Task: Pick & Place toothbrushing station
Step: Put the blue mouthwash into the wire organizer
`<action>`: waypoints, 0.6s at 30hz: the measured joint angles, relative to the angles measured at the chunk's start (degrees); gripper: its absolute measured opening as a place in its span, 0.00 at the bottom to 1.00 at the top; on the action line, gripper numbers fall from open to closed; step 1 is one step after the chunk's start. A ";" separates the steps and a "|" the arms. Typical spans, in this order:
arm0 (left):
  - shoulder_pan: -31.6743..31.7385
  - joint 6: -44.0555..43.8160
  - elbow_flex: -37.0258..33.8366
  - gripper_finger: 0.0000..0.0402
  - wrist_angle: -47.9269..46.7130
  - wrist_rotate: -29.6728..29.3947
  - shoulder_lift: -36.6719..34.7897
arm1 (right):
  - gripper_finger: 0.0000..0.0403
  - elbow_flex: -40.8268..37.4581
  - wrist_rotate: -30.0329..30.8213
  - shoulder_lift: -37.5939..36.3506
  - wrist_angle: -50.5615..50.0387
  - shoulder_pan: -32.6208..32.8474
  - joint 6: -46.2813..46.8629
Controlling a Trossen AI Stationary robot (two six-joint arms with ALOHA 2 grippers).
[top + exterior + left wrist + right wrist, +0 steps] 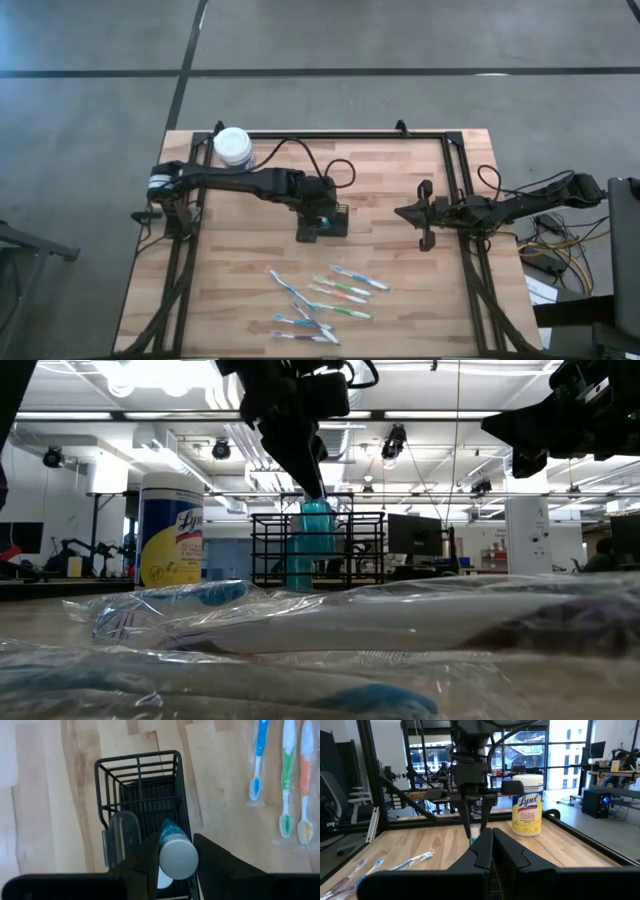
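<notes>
The left gripper [178, 854] is right over the black wire caddy [335, 219] in the middle of the wooden table [400, 290], and its two fingers [215, 857] are clamped on a teal tube with a silver-grey cap [177, 852] (toothpaste, by the look of it). From the low camera the tube [316, 545] stands upright inside the caddy's bars [365, 550], the gripper [312, 485] pinching it from above. A clear rounded item [124, 832] sits in the compartment beside it; what it is cannot be told.

Over on the right side of the table the right gripper [423, 215] waits, well apart from the caddy, its fingers [485, 847] pressed together with nothing between them.

Near the table's front edge lie several wrapped toothbrushes [325, 295], spread loosely. At the far left corner stands the yellow wipes tub with its white lid [233, 147], well clear of the caddy.
</notes>
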 joint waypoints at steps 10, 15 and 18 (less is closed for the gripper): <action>0.13 0.76 -2.31 0.25 4.01 1.26 0.00 | 0.02 0.00 1.06 0.00 0.04 0.00 -0.03; 0.13 0.76 -2.33 0.25 5.04 1.50 0.62 | 0.02 0.00 1.05 -0.02 0.15 0.00 -0.04; 0.13 1.03 -2.25 0.25 5.15 1.98 1.59 | 0.02 0.00 1.05 -0.01 0.20 0.00 -0.04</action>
